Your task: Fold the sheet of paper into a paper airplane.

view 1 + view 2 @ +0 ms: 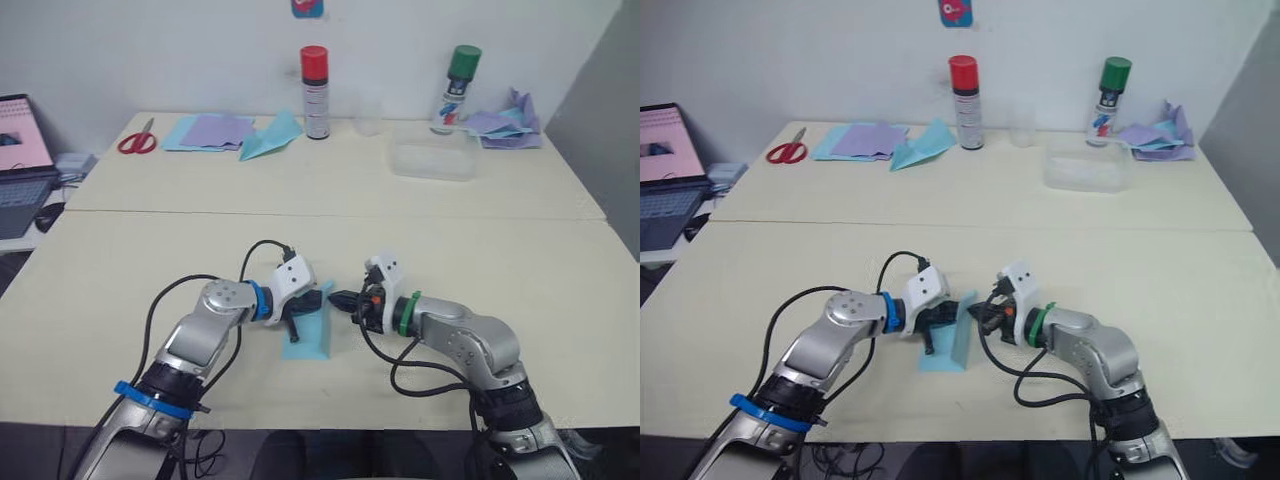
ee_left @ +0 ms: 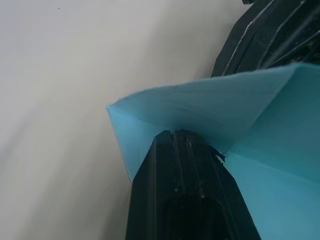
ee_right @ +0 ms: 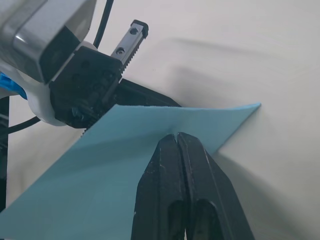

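One creased sky-blue sheet of paper [image 1: 308,335]

Two head cameras look forward and down over both arms; each wrist camera sits very close, seemingly sharing the sheet of paper [image 3: 125,155].

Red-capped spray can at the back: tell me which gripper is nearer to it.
Left, narrowly. The left gripper sits almost straight in front of the red-capped spray can; the right gripper is off to the can's right. Both touch the sheet of paper, far from the can.
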